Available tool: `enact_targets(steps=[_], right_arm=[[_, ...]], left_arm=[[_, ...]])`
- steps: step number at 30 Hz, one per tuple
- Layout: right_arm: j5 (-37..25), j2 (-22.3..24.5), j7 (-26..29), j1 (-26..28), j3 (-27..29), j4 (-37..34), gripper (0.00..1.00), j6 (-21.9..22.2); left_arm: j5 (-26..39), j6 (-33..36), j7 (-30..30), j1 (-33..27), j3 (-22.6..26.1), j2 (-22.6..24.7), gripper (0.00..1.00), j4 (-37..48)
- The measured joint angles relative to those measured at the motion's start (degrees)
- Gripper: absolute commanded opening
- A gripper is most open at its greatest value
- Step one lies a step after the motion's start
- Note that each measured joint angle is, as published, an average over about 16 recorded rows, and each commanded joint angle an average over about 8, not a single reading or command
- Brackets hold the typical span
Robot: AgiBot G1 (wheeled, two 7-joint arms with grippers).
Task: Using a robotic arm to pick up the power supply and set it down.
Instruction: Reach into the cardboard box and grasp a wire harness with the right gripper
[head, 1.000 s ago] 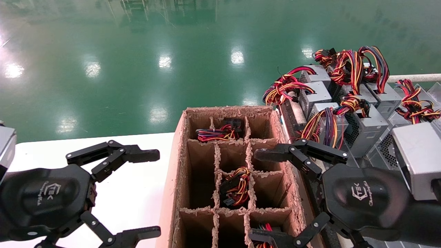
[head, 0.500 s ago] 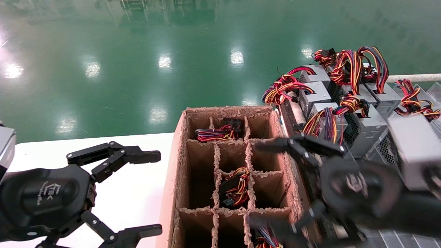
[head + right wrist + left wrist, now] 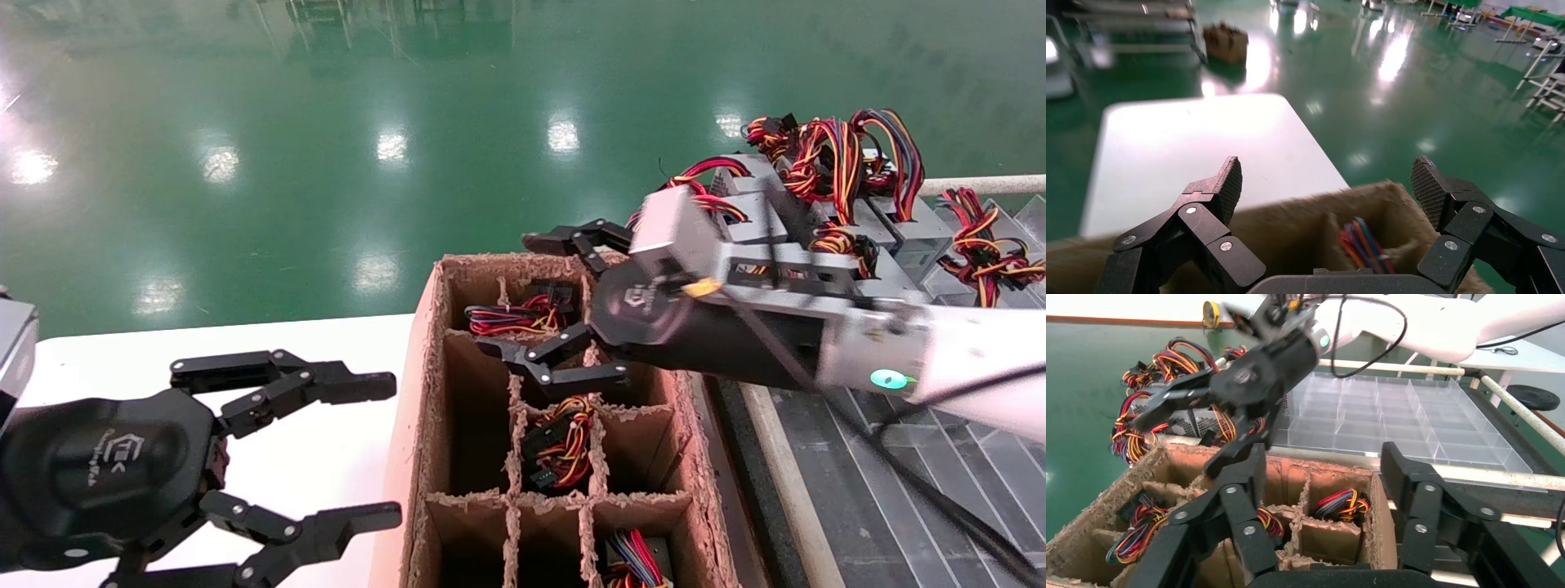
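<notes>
A cardboard box (image 3: 417,425) divided into cells: several cells stand open, while wire bundles (image 3: 560,445) fill others. The right gripper (image 3: 535,302), jaws spread, blocks the box's far cells.

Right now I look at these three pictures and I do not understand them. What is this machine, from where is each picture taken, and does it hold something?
It is a robot with two arms, each ending in a black two-finger gripper. The wide picture comes from a camera on its head, looking down. The other two come from cameras on its wrists, so you see each gripper's fingers up close.

In the head view, the left gripper hangs open over a white table. The right gripper is open over the far end of a cardboard box divided into compartments; it holds nothing. Some compartments hold coloured wire bundles. To the right of the box lie grey power supplies with red and yellow cables. The left wrist view also shows a clear plastic tray behind the box.
</notes>
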Motion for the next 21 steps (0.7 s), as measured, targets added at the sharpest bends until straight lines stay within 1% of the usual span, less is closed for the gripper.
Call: enact_targets(steps=[4, 5, 6, 7, 8, 13, 14, 15, 16, 21], right_arm=[[-3.5, -4.4, -5.4, 3.4, -1.9, -7.1, 1.00, 0.5], [-4.3, -5.4, -6.9, 4.2, -2.3, -8.8, 0.99, 0.5], [-5.1, -6.3, -8.5, 4.9, -2.7, -10.7, 0.94, 0.6], [-5.8, -7.3, -10.1, 5.6, -3.1, -12.5, 0.86, 0.7], [-6.5, -8.2, -11.7, 6.2, -3.4, -14.2, 0.75, 0.8], [-9.3, -12.3, -18.8, 9.1, -4.9, -22.4, 0.14, 1.3], [-9.6, -13.0, -20.0, 9.6, -5.1, -23.9, 0.06, 1.4], [-10.0, -13.7, -21.3, 10.1, -5.2, -25.3, 0.02, 1.6], [-10.3, -14.3, -22.5, 10.5, -5.4, -26.7, 0.00, 1.7], [-10.9, -16.5, -27.6, 12.4, -5.6, -33.2, 0.00, 2.0]], left_arm=[[0.0, 0.0, 0.0, 0.0, 0.0, 0.0, 0.00, 0.0], [0.0, 0.0, 0.0, 0.0, 0.0, 0.0, 0.00, 0.0], [0.0, 0.0, 0.0, 0.0, 0.0, 0.0, 0.00, 0.0], [0.0, 0.0, 0.0, 0.0, 0.0, 0.0, 0.00, 0.0], [0.0, 0.0, 0.0, 0.0, 0.0, 0.0, 0.00, 0.0], [0.0, 0.0, 0.0, 0.0, 0.0, 0.0, 0.00, 0.0], [0.0, 0.0, 0.0, 0.0, 0.0, 0.0, 0.00, 0.0], [0.0, 0.0, 0.0, 0.0, 0.0, 0.0, 0.00, 0.0], [0.0, 0.0, 0.0, 0.0, 0.0, 0.0, 0.00, 0.0], [0.0, 0.0, 0.0, 0.0, 0.0, 0.0, 0.00, 0.0]])
